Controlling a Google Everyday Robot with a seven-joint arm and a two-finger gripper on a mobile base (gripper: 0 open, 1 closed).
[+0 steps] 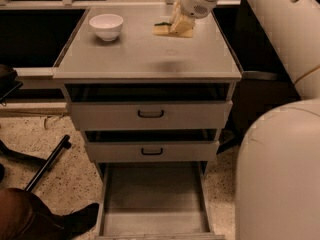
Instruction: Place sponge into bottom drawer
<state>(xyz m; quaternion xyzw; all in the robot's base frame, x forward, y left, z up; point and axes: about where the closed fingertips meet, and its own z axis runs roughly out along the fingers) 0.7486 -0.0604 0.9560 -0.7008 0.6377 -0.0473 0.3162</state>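
grey metal cabinet, three drawers, entered as seen in the camera view from above and in front.

- cabinet top (pixel 145 54): flat grey sheet. it carries only a white bowl (pixel 106 26) at the left; the sponge (pixel 162 30) is held above it, the two well apart.
- sponge: yellow foam, with a dark green layer showing at its left edge. it hangs in the gripper above the cabinet top and is not yet in any drawer.
- gripper (pixel 181 24): cream-coloured, reaching down from the pale arm (pixel 300 34) at upper right and set on the sponge's right half. it is already pinching the sponge.
- top drawer (pixel 150 115) and middle drawer (pixel 151 152): shallow, with black handles and a dark gap above each front.
- bottom drawer (pixel 155 201): drawn well out towards the viewer, its plain floor showing bare.
- speckled floor (pixel 70 184): a black rod (pixel 47 161) lies at the left.

step in hand, as judged: the carry above the cabinet top, with the placing not begun.

next move calls for a carry forward past the front edge, then a long descent in front of the two upper drawer fronts into the open tray.
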